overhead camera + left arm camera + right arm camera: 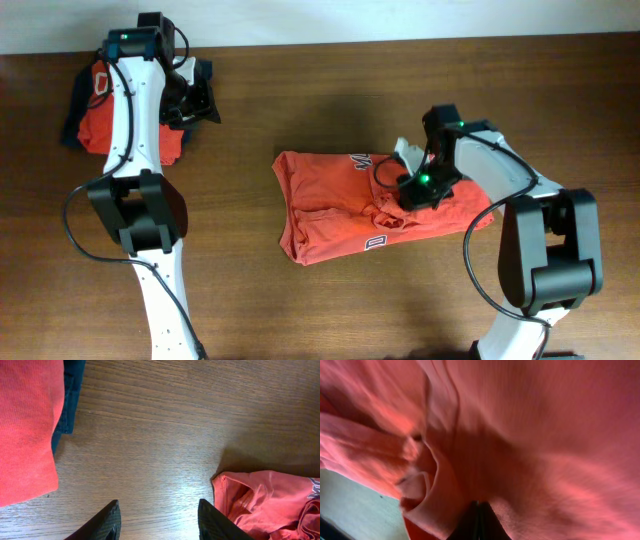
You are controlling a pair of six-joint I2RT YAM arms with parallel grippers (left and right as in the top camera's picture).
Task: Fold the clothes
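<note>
From overhead I see the coral-red T-shirt [340, 210] lying as a rumpled, partly folded bundle on the wooden table [300, 90], a little right of the middle, with white lettering showing at its top edge and near its lower edge. My right gripper [412, 190] is down on the right part of the shirt, right on the cloth. My left arm reaches to the far left corner, where the left gripper [192, 98] hangs beside a separate pile of clothes [95, 110], orange-red on top with a dark blue garment under it, well apart from the shirt. On the left wrist camera the left gripper [160, 525] stands with its two dark fingers [107, 522] spread apart over bare wood and nothing between them. The orange-red cloth of the pile [25, 430] fills the left edge with a strip of dark blue garment [70, 395] beside it, and a corner of the T-shirt [265, 505] shows at the lower right, a bit of grey print at its edge. The right wrist camera is almost wholly filled with the T-shirt's [545, 435] coral fabric, close and blurred. At the bottom the right gripper [477, 521] has its dark fingers pressed together, and folds of the shirt gather at their tips, so I read it as pinched on the cloth. A sliver of pale surface shows at the lower left.
</note>
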